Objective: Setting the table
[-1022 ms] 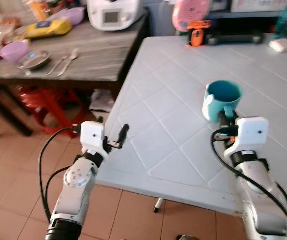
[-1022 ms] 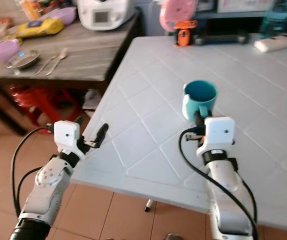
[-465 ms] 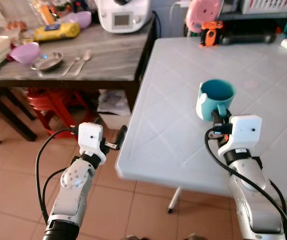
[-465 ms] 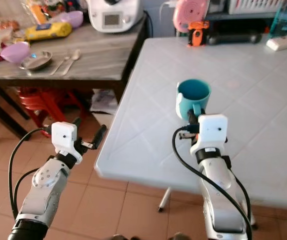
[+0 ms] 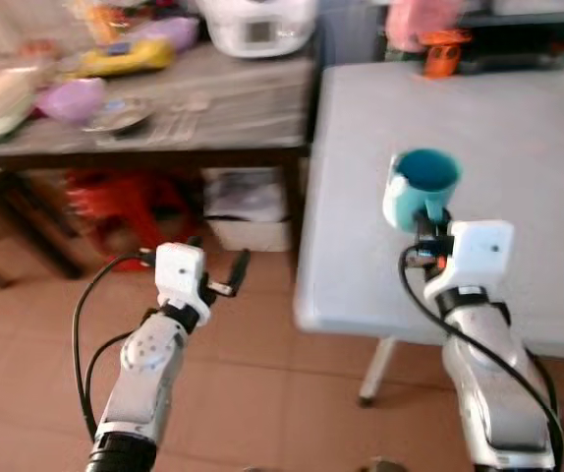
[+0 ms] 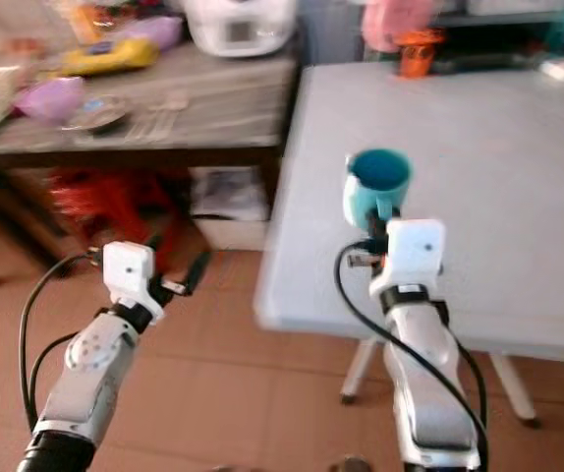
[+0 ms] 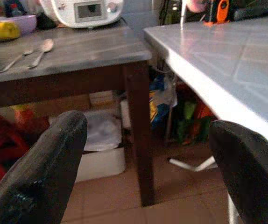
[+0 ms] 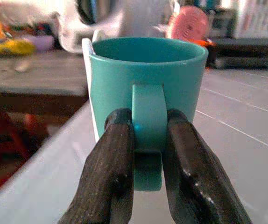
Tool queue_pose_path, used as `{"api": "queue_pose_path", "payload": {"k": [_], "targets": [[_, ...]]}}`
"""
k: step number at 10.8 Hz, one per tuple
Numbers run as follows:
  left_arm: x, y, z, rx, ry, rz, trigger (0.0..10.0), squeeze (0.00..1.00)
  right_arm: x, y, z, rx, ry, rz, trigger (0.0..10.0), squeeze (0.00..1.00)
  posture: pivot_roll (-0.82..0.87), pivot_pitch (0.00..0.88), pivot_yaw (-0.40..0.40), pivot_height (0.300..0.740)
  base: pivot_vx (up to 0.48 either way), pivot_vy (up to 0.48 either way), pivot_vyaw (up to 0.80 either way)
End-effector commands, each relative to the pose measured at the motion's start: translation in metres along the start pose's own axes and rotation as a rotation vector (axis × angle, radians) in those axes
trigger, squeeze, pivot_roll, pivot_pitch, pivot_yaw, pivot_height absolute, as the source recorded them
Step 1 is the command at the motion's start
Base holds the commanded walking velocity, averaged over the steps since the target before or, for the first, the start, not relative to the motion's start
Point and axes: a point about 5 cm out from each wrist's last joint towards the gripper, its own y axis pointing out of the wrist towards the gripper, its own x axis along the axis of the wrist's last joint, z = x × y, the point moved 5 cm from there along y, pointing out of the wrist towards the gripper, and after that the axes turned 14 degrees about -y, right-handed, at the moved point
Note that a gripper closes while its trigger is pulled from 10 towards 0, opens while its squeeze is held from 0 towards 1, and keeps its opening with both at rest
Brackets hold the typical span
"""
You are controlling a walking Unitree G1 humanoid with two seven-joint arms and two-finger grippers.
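The right end effector (image 8: pixel 148 154) is clamped on the mug (image 8: pixel 145 84) handle, carrying it; next, carry it left towards the dark wooden table. The left end effector (image 7: pixel 143 154) is spread apart.

A teal mug (image 6: pixel 376 182) sits upright just right of centre, held at its handle by the right gripper (image 6: pixel 379 234), whose white wrist block and silver arm run down to the bottom edge. The mug is above the near left part of the white table (image 6: pixel 518 177), which takes up the right side of the frame. In the lower left the left gripper (image 6: pixel 192 270) hangs over the tiled floor (image 6: pixel 262 393), its dark fingers pointing forward. Across the upper left stands a dark wooden table (image 6: pixel 164 118) carrying a white appliance (image 6: pixel 238 25), a purple bowl (image 6: pixel 51 98), a yellow packet (image 6: pixel 115 57) and some blurred cutlery. An orange object (image 6: pixel 418 54) sits at the white table's far edge.
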Motion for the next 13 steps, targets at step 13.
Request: {"api": "queue_pose_path", "payload": {"k": [13], "targets": [[0.003, 0.004, -0.021, -0.057, -0.021, -0.044, 10.0, 0.0, -0.007, 0.002, -0.001, -0.03, -0.008, 0.01, 10.0, 0.0, -0.11, 0.091, 0.139, 0.74, 0.0, 0.392, 0.0]]}}
